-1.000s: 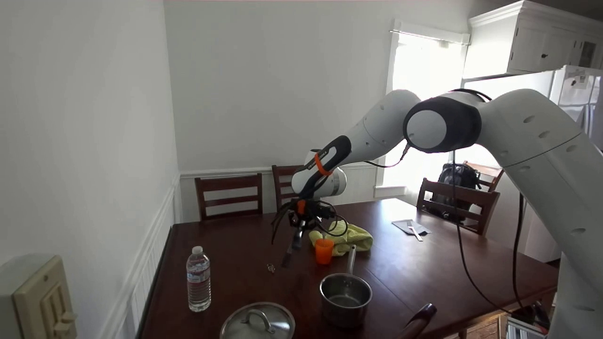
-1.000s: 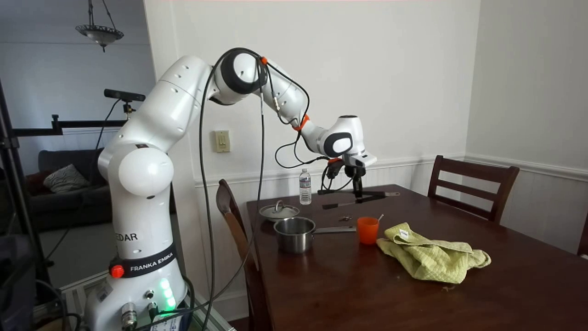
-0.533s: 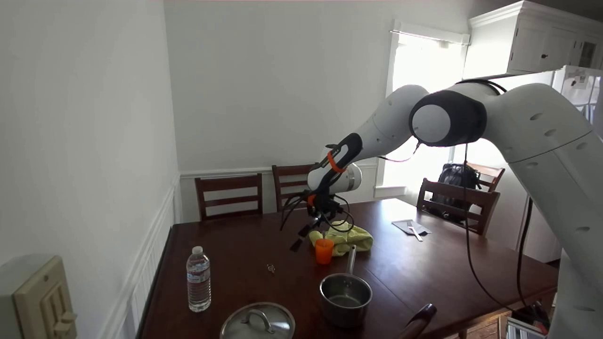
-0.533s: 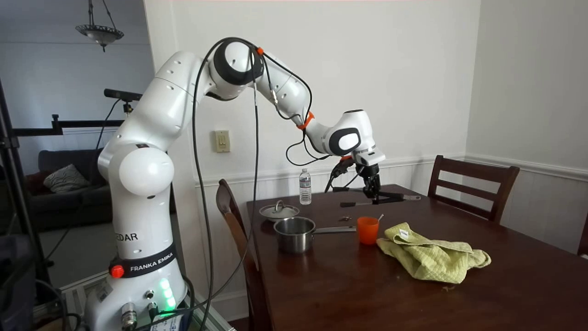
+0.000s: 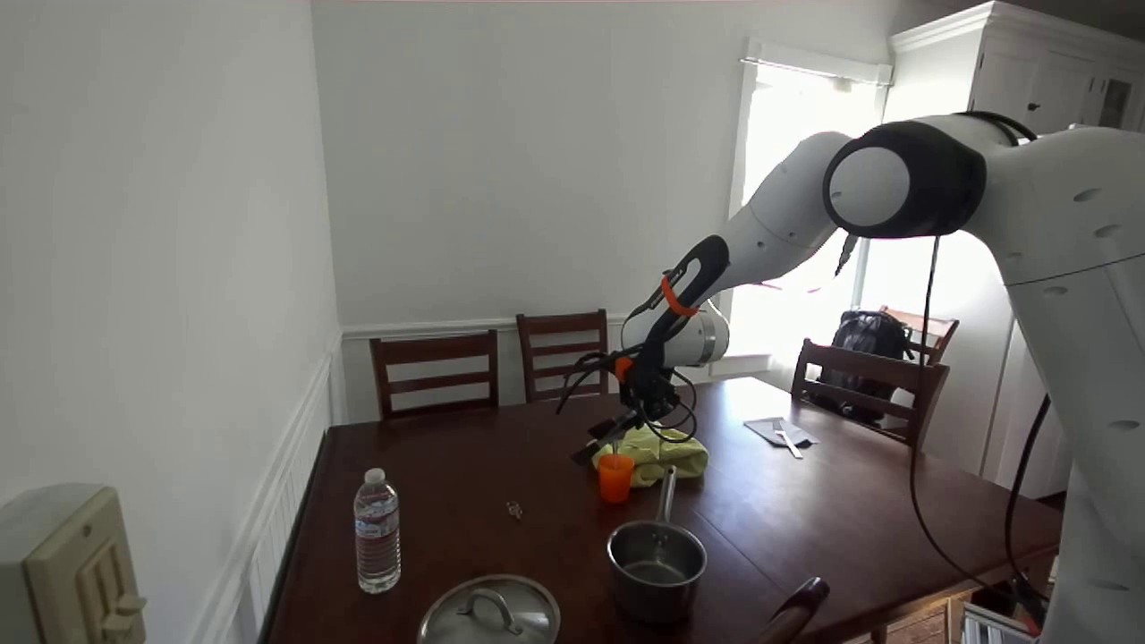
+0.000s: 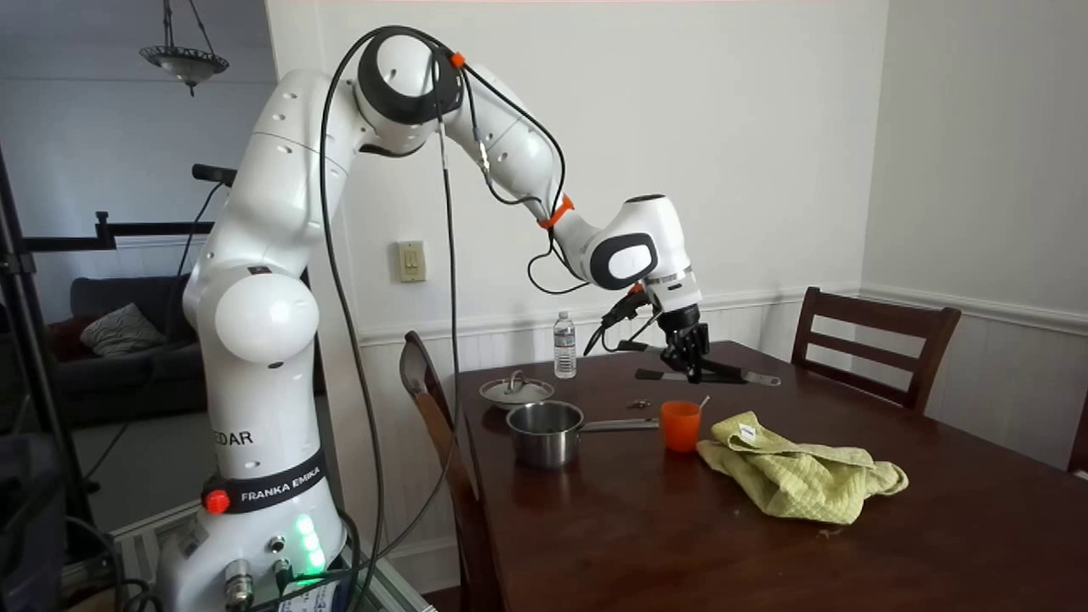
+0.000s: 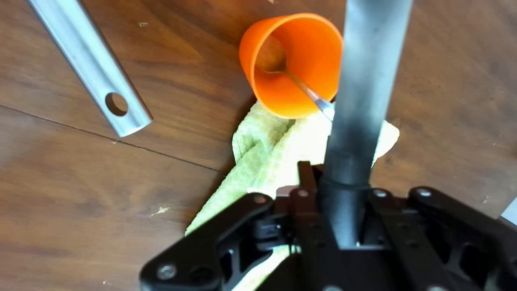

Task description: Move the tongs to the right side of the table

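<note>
Looking through all the views, found the tongs (image 7: 358,121) already in the gripper (image 6: 694,371), pinched between the pressed-in jaws. So, not off to any side: ran straight through, crosswise to the grip. Lay close to level in an exterior view, with the joined end (image 6: 759,378) poking away from the robot base (image 6: 255,535) and both thin legs reaching back toward it. Seemed up off the table (image 6: 952,527), but couldn't judge the gap.

Took "right" to mean the robot's own right, so figured on a carry roughly broadside to that long axis, over the towel (image 6: 803,476) and likely toward the napkin (image 5: 760,428). Would've been wary of the orange cup (image 6: 680,429) and its spoon (image 7: 305,89), tbh: noticed an overlap with the cup's rim in the wrist view, with no way to read the height. Probably needed a bit of lift before going sideways, then a release past the towel.

As for looks: slim, mostly dark, spread in a narrow V with black tips, plus a silvery patch at the joined end. Came across in the wrist view as a single grey bar with a darker stretch near the jaws; couldn't make out the second leg. Guessed stiff enough, but likely to swivel in the pinch if bumped.
</note>
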Tool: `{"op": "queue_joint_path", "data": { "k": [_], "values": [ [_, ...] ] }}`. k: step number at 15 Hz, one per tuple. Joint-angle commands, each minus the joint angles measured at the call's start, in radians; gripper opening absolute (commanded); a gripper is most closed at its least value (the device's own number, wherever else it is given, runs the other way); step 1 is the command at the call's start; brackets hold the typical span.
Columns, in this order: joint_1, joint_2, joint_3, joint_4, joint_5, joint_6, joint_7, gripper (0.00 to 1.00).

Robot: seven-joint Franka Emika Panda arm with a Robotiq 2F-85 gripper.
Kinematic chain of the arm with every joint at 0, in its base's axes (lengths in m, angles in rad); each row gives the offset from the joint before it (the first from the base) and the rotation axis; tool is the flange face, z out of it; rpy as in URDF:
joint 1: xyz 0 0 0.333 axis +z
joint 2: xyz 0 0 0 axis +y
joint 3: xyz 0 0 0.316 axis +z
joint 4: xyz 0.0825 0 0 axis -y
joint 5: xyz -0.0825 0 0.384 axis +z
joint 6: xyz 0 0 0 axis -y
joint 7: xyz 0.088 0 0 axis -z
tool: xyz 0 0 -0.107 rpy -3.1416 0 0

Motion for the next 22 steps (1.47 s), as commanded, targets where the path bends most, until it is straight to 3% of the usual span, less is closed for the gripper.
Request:
{"op": "queue_joint_path", "data": {
  "k": [1,7,11,15,16,19,22],
  "values": [
    [-0.068,0.011,0.064,0.051,0.089,-0.006,0.087,0.02],
    [-0.153,-0.05,0.008,-0.024,0.123,0.043,0.195,0.02],
    [-0.212,-0.073,-0.067,-0.117,0.113,0.101,0.265,0.02],
    [-0.214,-0.04,-0.16,-0.216,0.1,0.17,0.389,0.02],
    [-0.245,-0.028,-0.115,-0.152,0.093,0.125,0.319,0.07],
    [-0.213,-0.006,-0.154,-0.18,0.057,0.136,0.364,0.02],
    [-0.315,-0.034,-0.056,-0.163,0.081,0.082,0.197,0.02]
  ]
}}
